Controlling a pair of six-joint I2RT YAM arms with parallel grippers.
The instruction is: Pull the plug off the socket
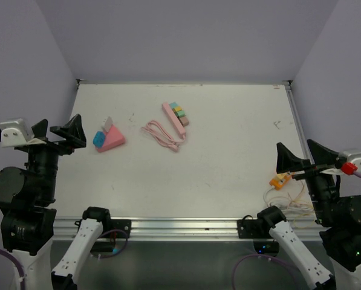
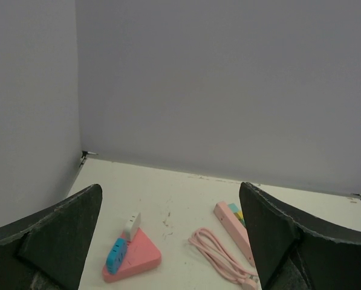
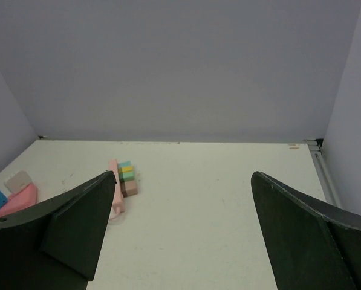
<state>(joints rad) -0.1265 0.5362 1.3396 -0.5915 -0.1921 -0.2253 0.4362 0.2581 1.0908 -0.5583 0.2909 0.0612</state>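
Pink wedge socket (image 1: 112, 142) on the left of the table (image 1: 228, 157) — blue plug (image 1: 99, 139) and what looks like a white adapter (image 1: 108, 124) seated in it. Pink power strip (image 1: 174, 118) with coiled cable (image 1: 162, 134) nearby. Left gripper (image 1: 56, 133) and right gripper (image 1: 302, 158) — fingers spread wide, empty, apart from the socket.

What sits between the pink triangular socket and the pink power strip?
A coiled pink cable lies between the socket and the power strip, clearest in the top view.
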